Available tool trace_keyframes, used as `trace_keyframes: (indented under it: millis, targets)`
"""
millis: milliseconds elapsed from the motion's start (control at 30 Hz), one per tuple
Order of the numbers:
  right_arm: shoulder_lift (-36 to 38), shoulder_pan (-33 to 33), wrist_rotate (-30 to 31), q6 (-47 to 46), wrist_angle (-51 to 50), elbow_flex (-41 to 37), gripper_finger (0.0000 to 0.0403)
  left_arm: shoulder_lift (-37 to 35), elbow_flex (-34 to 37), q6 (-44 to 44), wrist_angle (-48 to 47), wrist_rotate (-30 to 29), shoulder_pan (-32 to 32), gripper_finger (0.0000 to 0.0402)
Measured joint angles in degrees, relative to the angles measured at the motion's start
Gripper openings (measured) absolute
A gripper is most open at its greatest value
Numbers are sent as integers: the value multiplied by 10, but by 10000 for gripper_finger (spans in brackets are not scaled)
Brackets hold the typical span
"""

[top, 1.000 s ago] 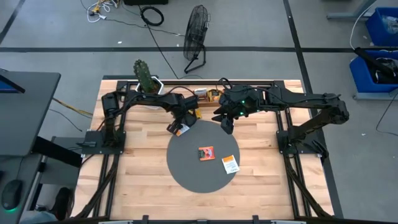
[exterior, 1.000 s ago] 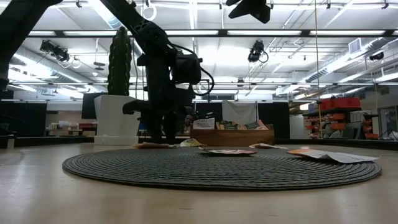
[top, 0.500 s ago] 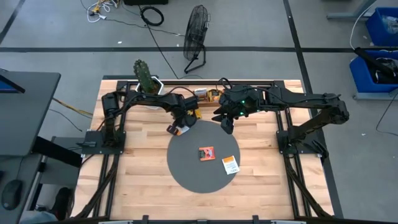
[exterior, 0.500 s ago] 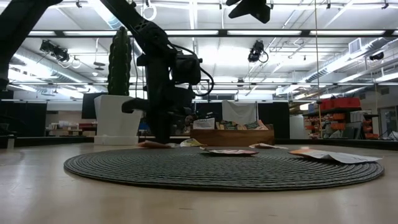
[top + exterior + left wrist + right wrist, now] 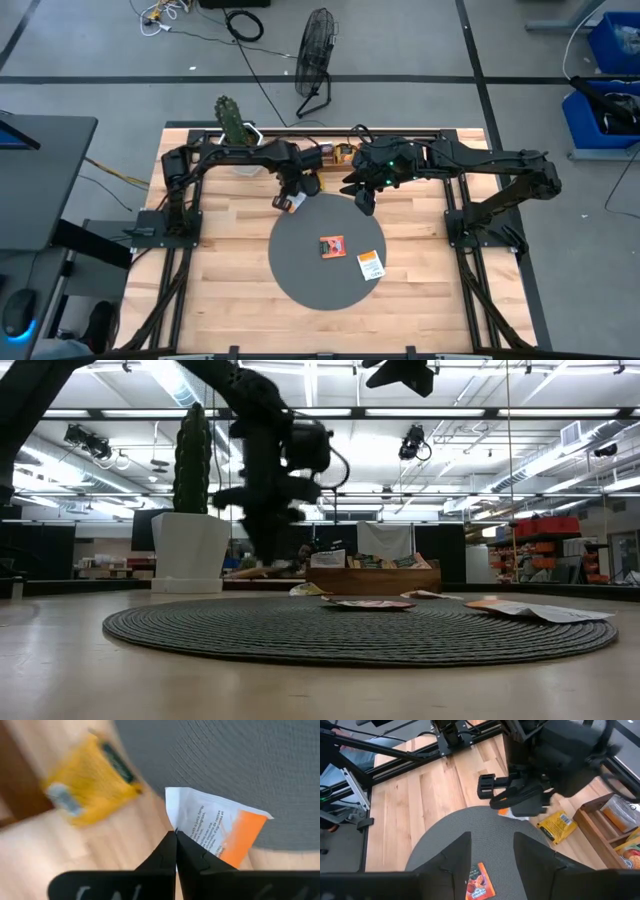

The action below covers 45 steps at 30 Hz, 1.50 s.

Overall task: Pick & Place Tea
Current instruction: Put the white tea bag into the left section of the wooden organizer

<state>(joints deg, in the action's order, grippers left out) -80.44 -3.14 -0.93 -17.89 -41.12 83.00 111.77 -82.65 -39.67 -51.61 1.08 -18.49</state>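
Observation:
My left gripper [image 5: 291, 196] hangs over the far left rim of the round grey mat [image 5: 330, 285], shut on a white and orange tea sachet [image 5: 220, 832]. In the low view that sachet [image 5: 250, 571] shows under the gripper. Two more sachets lie flat on the mat, one red-orange [image 5: 331, 246] and one white and orange [image 5: 371, 264]. A yellow sachet [image 5: 87, 777] lies on the wood beside the mat. My right gripper [image 5: 362, 200] waits open above the mat's far rim, holding nothing. My left gripper pinches the sachet's white end at its edge [image 5: 186, 827] between its two shut fingertips, coming from above and pointing down. The sachet is lifted clear of the table and mat, lying almost flat below the fingers with its orange end sticking out free.
A brown wooden tray [image 5: 330, 152] with more packets stands at the far edge. A white pot with a cactus [image 5: 235, 125] is at the far left. Bare wood lies to the left and right of the mat and on its near side.
My left gripper has shut on the white and orange sachet at the mat's far left rim and has gone up with it, a little toward the far edge. The sachet has left the table and now hangs clear.

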Motion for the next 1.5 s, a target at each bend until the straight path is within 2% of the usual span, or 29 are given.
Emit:
trace_keyframes:
  millis: [100,233,400,500,700,900,1133,1500]
  targets:
    - [0,0,0,0,0,0,155,0,-40,25,-7,-27,-1,3]
    - [0,0,0,0,0,0,155,0,-103,60,-1,-97,-7,2]
    - [0,0,0,0,0,0,155,0,-160,117,69,-151,-36,2]
    - [0,0,0,0,0,0,155,-1,-164,138,115,-162,-59,2]
    - [0,9,1,-1,4,0,155,12,-163,140,137,-165,-79,2]
    - [0,15,15,-5,10,0,155,45,-163,148,150,-167,-70,2]
    - [0,15,15,-7,14,0,155,81,-163,131,173,-227,-47,2]
    - [0,15,15,-9,15,0,155,89,-163,108,164,-266,-45,2]
